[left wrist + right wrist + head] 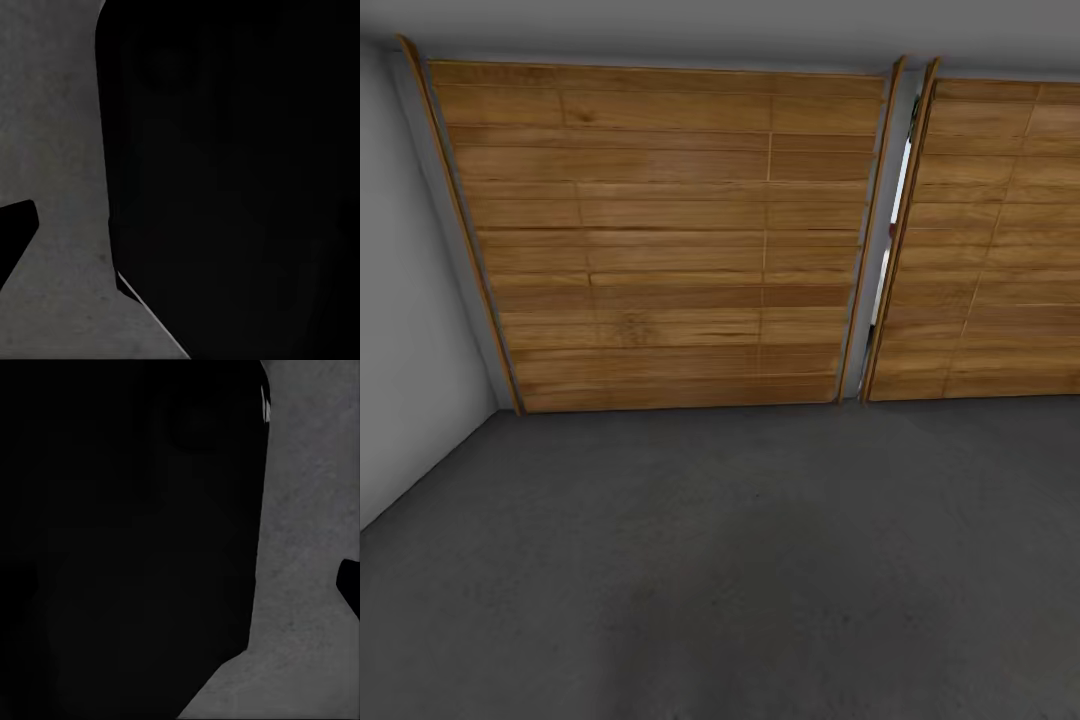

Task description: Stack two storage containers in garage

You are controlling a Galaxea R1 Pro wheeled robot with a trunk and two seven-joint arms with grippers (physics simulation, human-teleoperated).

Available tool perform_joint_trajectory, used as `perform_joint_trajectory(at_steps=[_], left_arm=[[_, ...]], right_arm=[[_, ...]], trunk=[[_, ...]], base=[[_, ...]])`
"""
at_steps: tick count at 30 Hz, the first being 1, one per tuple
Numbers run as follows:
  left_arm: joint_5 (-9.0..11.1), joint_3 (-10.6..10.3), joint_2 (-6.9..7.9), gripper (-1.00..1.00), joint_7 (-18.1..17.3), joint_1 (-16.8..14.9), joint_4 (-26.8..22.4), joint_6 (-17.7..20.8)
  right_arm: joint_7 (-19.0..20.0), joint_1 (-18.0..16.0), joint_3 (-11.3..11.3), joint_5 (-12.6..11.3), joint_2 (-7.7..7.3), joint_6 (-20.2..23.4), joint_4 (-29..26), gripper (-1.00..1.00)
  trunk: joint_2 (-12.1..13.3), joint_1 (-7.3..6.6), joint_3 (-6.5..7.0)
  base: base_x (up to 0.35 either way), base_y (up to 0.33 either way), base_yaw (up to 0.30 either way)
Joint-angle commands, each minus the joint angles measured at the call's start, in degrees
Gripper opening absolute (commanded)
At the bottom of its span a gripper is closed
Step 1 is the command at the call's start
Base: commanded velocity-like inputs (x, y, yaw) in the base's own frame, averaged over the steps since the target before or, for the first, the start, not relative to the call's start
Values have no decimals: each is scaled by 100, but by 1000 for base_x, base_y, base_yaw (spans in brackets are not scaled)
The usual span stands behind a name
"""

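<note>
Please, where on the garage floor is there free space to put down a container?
In the head view, the concrete floor lies bare from the grey side wall across to the view's right edge, and up to the foot of the two wooden-plank doors. Nothing looks crowded. Both wrist views are mostly dark, with a strip of the same floor.

Head view facing wooden doors (pixel 650 240) across the floor (pixel 740 560); both wrist views near that floor.

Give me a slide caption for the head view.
Garage corner: two wooden-plank doors above dark grey concrete floor, pale wall at left.
</note>
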Motion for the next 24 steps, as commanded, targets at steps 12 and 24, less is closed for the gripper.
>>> perform_joint_trajectory(at_steps=[12,24], left_arm=[[9,7,62,100,9,-9,-156,-158],[9,5,62,100,9,-9,-184,-236]], right_arm=[[7,-9,388,-158,25,-17,8,100],[9,-9,772,-402,26,-26,9,100]], trunk=[[-2,0,-3],[-2,0,-3]], base=[[0,0,0],[0,0,106]])
